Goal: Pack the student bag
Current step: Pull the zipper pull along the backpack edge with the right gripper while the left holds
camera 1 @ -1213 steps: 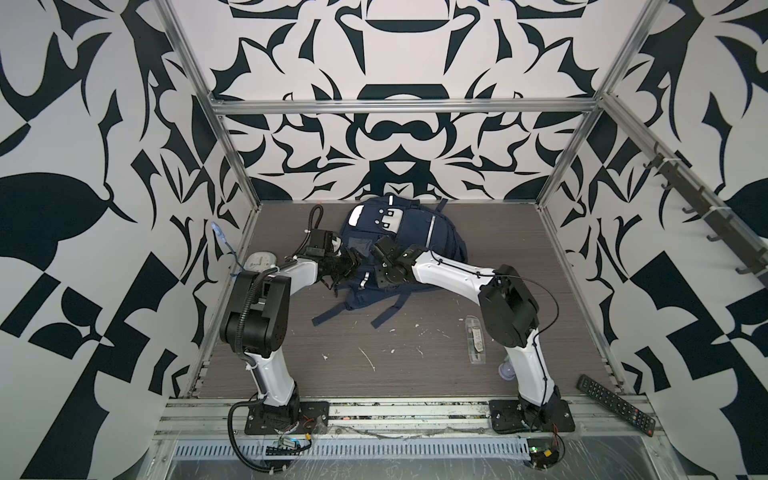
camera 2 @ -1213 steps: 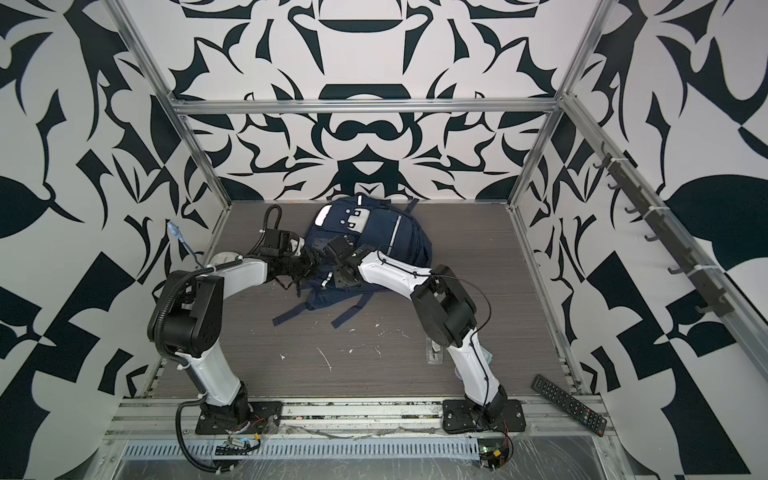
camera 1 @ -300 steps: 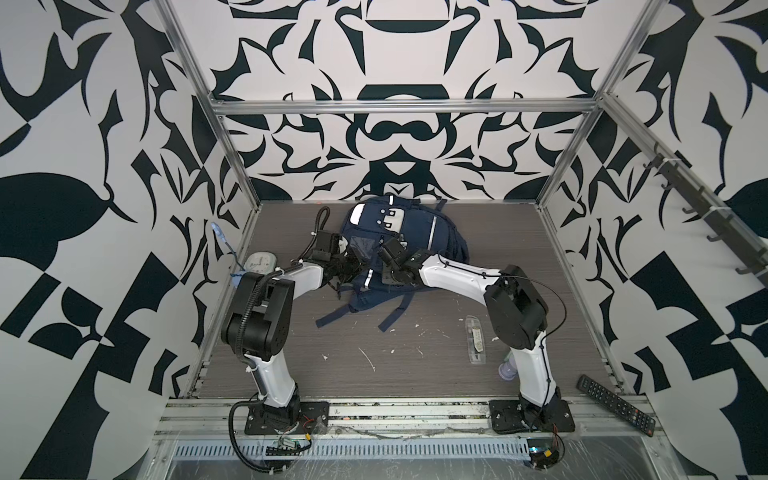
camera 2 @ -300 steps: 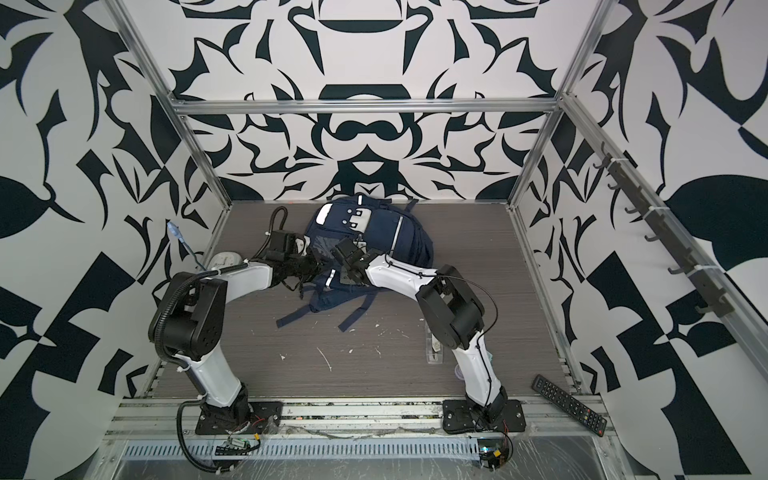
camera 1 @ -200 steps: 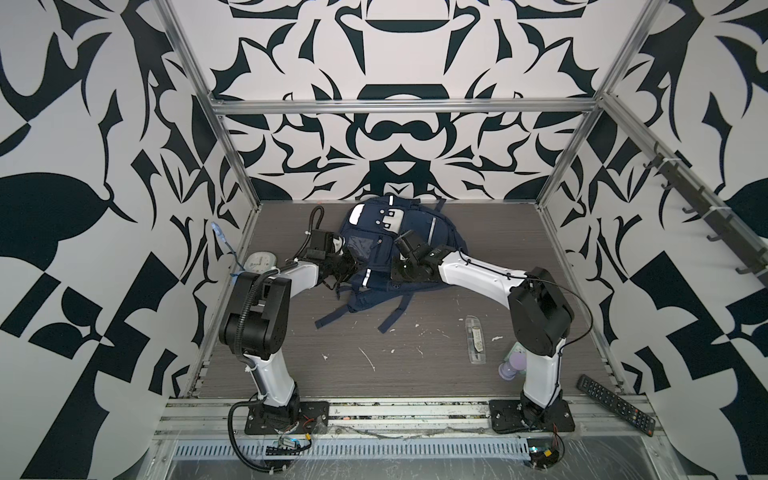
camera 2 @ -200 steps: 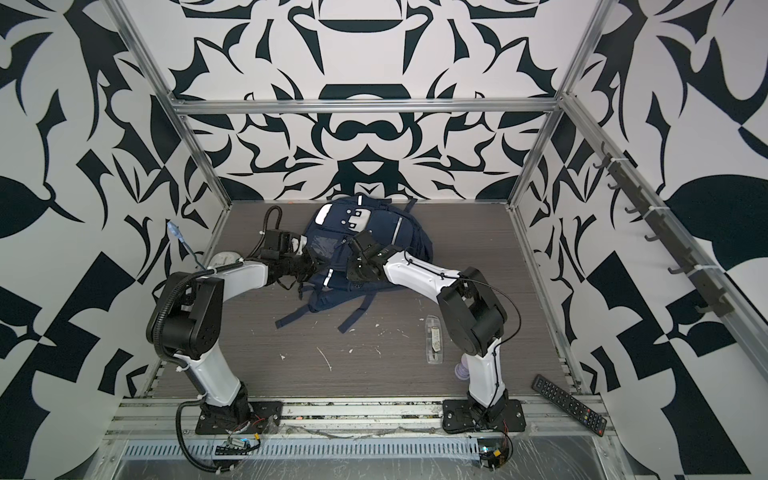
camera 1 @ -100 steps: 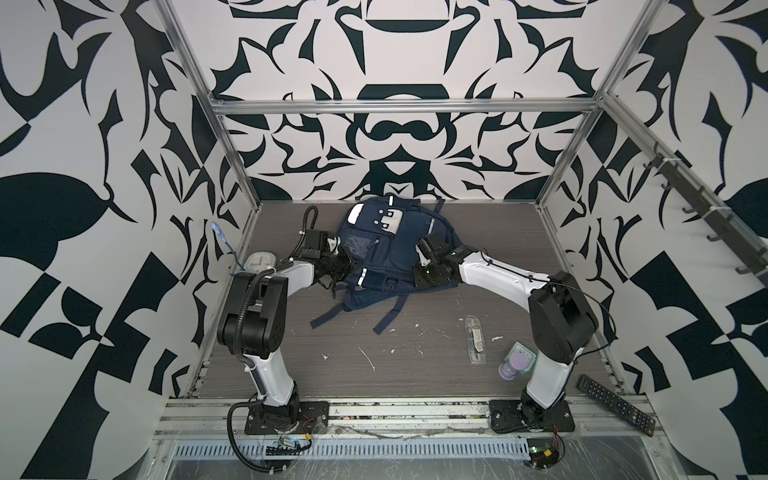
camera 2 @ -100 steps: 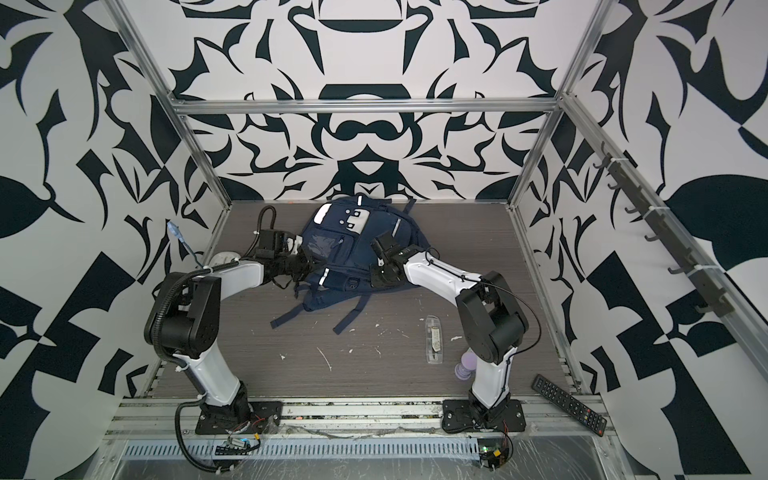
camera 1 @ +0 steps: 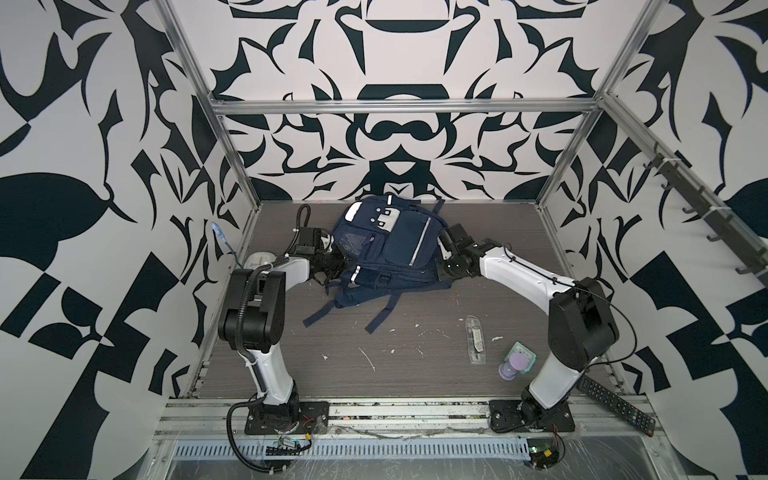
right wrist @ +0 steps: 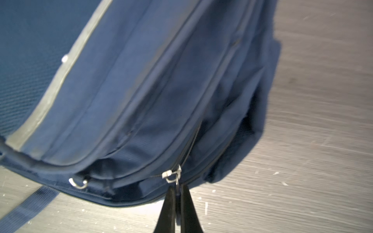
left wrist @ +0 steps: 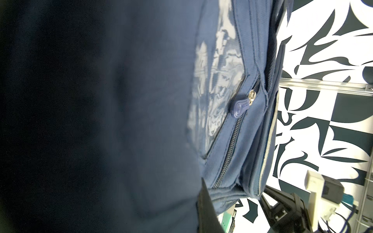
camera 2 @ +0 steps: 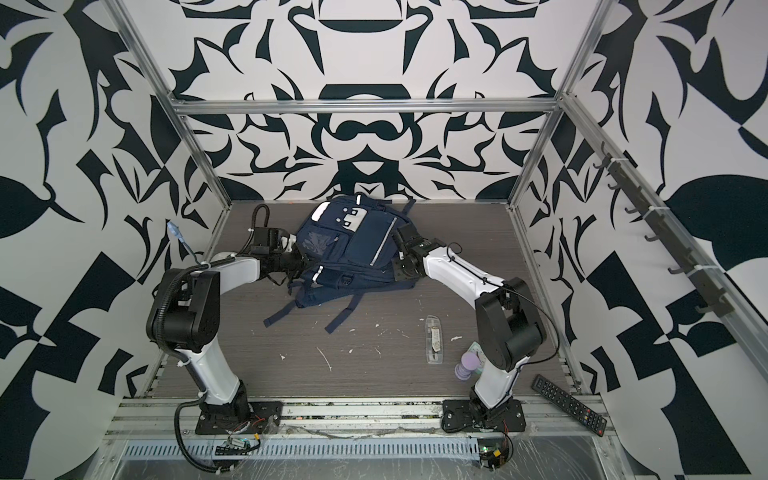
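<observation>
Black remote (camera 1: 617,405), purple bottle (camera 1: 509,369) and clear case (camera 1: 475,339) lie apart.

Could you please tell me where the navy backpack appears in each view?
Top view: navy blue fabric backpack near the picture's centre.
Top view: backpack slightly left of centre.
Left wrist: backpack fills most of the picture.
Right wrist: backpack covers the upper left.
Shared landmark: its grey reflective strip.

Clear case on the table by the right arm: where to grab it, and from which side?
Grip the clear case at its middle, across the narrow width, coming straight down from above. It lies flat with its long axis running near to far, so the two long edges are probably the faces to pinch; end to end looks too long.
</observation>
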Motion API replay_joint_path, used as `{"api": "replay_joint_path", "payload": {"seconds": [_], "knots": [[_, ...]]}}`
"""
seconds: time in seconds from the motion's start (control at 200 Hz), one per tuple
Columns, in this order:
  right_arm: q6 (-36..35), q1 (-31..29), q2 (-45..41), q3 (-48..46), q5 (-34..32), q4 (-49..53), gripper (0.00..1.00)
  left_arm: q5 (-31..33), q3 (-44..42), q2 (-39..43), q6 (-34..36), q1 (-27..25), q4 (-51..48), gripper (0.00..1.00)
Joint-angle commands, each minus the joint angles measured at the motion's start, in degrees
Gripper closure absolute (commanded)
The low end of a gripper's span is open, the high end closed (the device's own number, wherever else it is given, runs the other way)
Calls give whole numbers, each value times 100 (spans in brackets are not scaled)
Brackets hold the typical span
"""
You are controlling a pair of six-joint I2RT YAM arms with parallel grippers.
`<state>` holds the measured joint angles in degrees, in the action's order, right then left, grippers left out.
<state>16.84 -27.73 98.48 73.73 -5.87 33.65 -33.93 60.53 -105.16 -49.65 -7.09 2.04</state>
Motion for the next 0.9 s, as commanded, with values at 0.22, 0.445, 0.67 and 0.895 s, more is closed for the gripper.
{"api": "replay_joint_path", "payload": {"seconds": [0.22, 0.445, 0.67, 0.895], "knots": [[353, -234, -342, -228, -135, 292, 100, 831, 990, -478, -89, 293, -2, 100], [469, -1086, 119, 327, -33, 317, 100, 539, 1845, -902, 46, 259, -434, 54], [469, -1740, 665, 1202, 14, 491, 100, 634, 1224, -215, 255, 102, -543, 41], [415, -2049, 1036, 1686, 129, 543, 100, 653, -29, 1006, 599, -315, -865, 39]]}}
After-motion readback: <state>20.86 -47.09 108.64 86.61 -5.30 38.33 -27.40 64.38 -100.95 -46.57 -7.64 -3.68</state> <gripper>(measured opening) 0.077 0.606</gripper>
